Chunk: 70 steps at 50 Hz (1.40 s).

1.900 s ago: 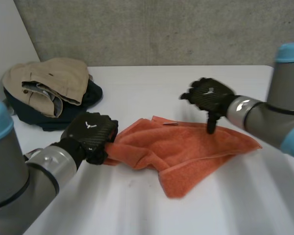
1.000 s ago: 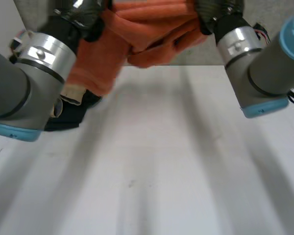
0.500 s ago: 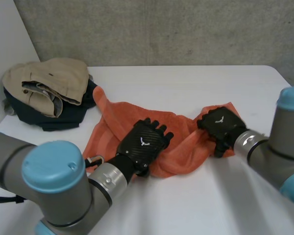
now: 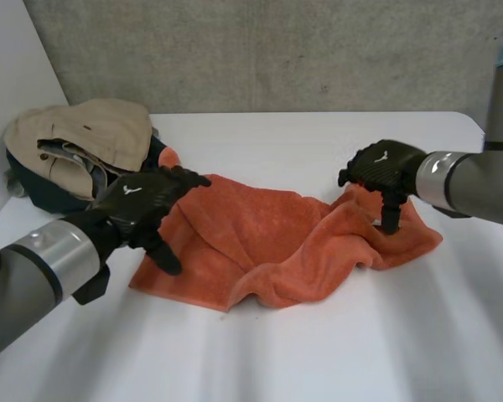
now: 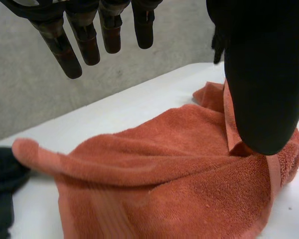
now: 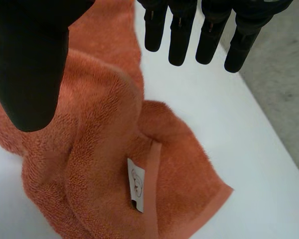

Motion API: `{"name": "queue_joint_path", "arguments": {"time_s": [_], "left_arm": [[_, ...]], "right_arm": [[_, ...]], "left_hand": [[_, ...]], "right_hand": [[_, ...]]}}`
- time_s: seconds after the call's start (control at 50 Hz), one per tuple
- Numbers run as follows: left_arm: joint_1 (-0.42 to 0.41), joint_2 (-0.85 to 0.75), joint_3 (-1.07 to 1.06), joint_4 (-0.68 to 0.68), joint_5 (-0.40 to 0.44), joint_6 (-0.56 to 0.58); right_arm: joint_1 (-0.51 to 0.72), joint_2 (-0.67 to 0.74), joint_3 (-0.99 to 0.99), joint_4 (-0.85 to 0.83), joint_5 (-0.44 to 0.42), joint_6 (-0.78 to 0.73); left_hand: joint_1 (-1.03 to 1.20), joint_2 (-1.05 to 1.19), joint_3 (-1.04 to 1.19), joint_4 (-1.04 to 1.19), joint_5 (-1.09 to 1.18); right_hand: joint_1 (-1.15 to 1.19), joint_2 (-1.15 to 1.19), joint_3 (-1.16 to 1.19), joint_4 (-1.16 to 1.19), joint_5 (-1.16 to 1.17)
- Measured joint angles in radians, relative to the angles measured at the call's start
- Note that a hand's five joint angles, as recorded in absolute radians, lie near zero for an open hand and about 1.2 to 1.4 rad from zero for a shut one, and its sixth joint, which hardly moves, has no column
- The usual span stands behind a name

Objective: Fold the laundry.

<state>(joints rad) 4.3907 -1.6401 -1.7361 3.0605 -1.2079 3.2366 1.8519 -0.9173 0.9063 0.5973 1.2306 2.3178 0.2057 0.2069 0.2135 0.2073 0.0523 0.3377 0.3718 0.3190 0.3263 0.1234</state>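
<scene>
One clothes pile (image 4: 75, 146), one crumpled orange towel (image 4: 260, 234), left hand (image 4: 138, 201) and right hand (image 4: 381, 167) at its ends — both spread, empty.

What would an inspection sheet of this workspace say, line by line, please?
Surface: white table, carrying the towel and some clothes.
Job's things: orange towel, crumpled, not yet folded; its white label lies below the right hand's palm.
Clutter: pile of clothes at the table's far left corner, beige on dark.
Hands: left hand open over the towel's left edge; right hand open at its right end.
Cables: nothing seen.
Surroundings: grey wall behind the table.
</scene>
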Motion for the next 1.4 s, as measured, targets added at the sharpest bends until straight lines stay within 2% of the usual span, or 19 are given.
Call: {"name": "queue_joint_path", "arguments": {"time_s": [0.1,0.2,0.24,0.28,0.3,0.32,0.5,0.6,0.7,0.88,1.04,1.18,1.28,1.38,1.4], "left_arm": [[0.041,0.004,-0.042,0.001,0.021,-0.033],[0.067,-0.001,-0.082,0.008,0.032,-0.047],[0.075,-0.005,-0.096,0.013,0.037,-0.052],[0.075,-0.005,-0.096,0.013,0.037,-0.052],[0.083,-0.012,-0.111,0.021,0.043,-0.064],[0.085,-0.015,-0.115,0.024,0.044,-0.070],[0.068,-0.046,-0.106,0.041,0.010,-0.134],[0.024,-0.084,-0.076,0.046,-0.052,-0.189],[-0.033,-0.123,-0.054,0.043,-0.114,-0.230],[-0.131,-0.193,-0.024,0.037,-0.207,-0.263],[-0.204,-0.246,0.009,0.021,-0.280,-0.258],[-0.227,-0.306,0.060,0.070,-0.361,-0.240],[-0.238,-0.375,0.116,0.091,-0.405,-0.228],[-0.251,-0.451,0.179,0.103,-0.430,-0.225],[-0.254,-0.461,0.188,0.104,-0.433,-0.226]], "right_arm": [[0.016,0.087,-0.048,-0.003,-0.004,-0.014],[0.033,0.151,-0.064,-0.024,-0.023,-0.025],[0.040,0.168,-0.067,-0.041,-0.027,-0.032],[0.040,0.168,-0.067,-0.041,-0.027,-0.032],[0.052,0.174,-0.071,-0.079,-0.016,-0.042],[0.057,0.168,-0.072,-0.096,-0.007,-0.044],[0.091,-0.053,0.002,-0.232,0.029,0.023],[0.121,-0.253,0.097,-0.302,0.054,0.074],[0.152,-0.363,0.150,-0.329,0.123,0.104],[0.201,-0.466,0.174,-0.345,0.235,0.178],[0.218,-0.511,0.151,-0.341,0.271,0.235],[0.226,-0.536,0.121,-0.323,0.285,0.265],[0.221,-0.558,0.095,-0.303,0.288,0.307],[0.201,-0.581,0.071,-0.276,0.288,0.363],[0.195,-0.584,0.069,-0.273,0.288,0.370]], "left_hand": [[0.000,0.000,0.000,0.000,0.000],[0.000,0.000,0.000,0.000,0.000],[0.000,0.000,0.000,0.000,0.000],[0.000,0.000,0.000,0.000,0.000],[0.000,0.000,0.000,0.000,0.000],[0.000,0.000,0.000,0.000,0.000],[0.000,0.000,0.000,0.000,0.000],[0.000,0.000,0.000,0.000,0.000],[0.000,0.000,0.000,0.000,0.000],[0.000,0.000,0.000,0.000,0.000],[0.000,0.000,0.000,0.000,0.000],[0.009,0.008,0.005,0.006,0.005],[0.244,0.227,0.213,0.223,0.204],[0.705,0.672,0.661,0.657,0.633],[0.887,0.841,0.829,0.842,0.817]], "right_hand": [[0.002,0.000,0.003,0.002,0.024],[0.137,0.093,0.153,0.144,0.179],[0.428,0.390,0.443,0.434,0.466],[0.428,0.390,0.443,0.434,0.466],[0.778,0.755,0.793,0.791,0.818],[0.790,0.794,0.835,0.836,0.851],[0.790,0.803,0.860,0.866,0.855],[0.790,0.803,0.860,0.867,0.855],[0.790,0.803,0.863,0.867,0.855],[0.790,0.803,0.867,0.867,0.855],[0.790,0.803,0.867,0.867,0.855],[0.790,0.803,0.866,0.867,0.855],[0.790,0.803,0.867,0.867,0.855],[0.790,0.803,0.867,0.867,0.855],[0.790,0.803,0.866,0.867,0.855]]}}
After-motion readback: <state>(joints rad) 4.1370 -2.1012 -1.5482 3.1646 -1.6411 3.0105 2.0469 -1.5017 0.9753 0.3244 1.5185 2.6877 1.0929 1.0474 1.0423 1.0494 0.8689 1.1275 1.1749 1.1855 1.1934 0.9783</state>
